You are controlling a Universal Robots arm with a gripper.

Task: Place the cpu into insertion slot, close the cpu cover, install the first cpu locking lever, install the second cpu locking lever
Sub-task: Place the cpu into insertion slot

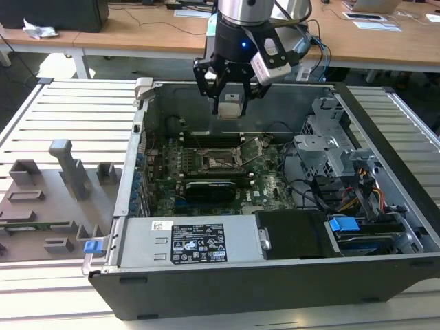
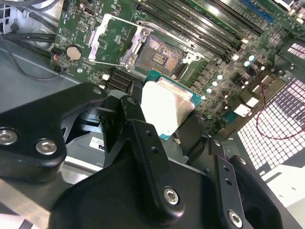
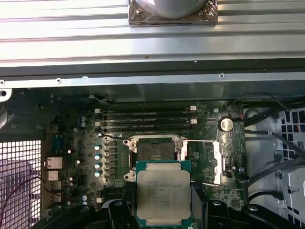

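In the end effector [image 1: 231,104], the cpu [image 3: 163,198]

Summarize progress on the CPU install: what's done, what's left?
Nothing is seated yet. In hand: the black gripper holds the small square silvery-grey cpu in its jaws above the empty dark insertion slot. Left: seating it, closing the thin silvery hinged cpu cover, flipped open, and latching both wire levers.
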